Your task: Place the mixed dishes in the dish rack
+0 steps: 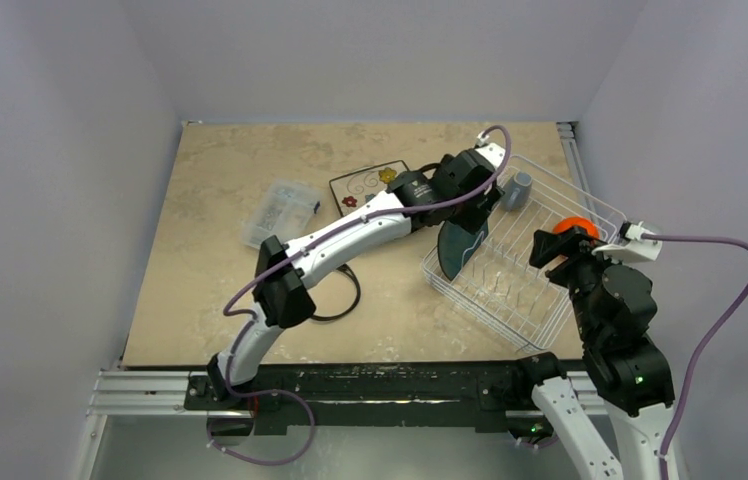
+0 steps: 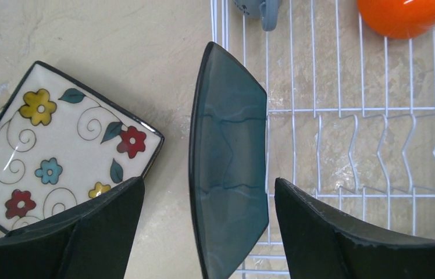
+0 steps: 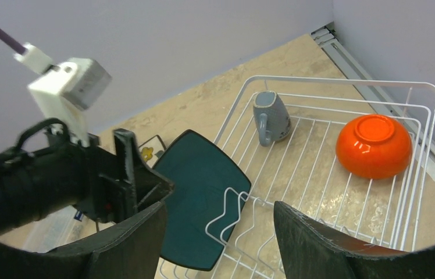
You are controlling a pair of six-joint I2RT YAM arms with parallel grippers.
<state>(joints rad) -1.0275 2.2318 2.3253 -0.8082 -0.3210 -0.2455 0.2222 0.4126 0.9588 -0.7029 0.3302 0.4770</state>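
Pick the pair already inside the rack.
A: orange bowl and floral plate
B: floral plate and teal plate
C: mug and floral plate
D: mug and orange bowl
D: the mug and orange bowl sit inside the rack; the floral plate lies on the table.

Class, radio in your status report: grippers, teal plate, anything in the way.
Left gripper open, astride teal plate. Plate on edge at dish rack rim. Right gripper open, empty, above rack. Mug, orange bowl in rack, apart from plate.
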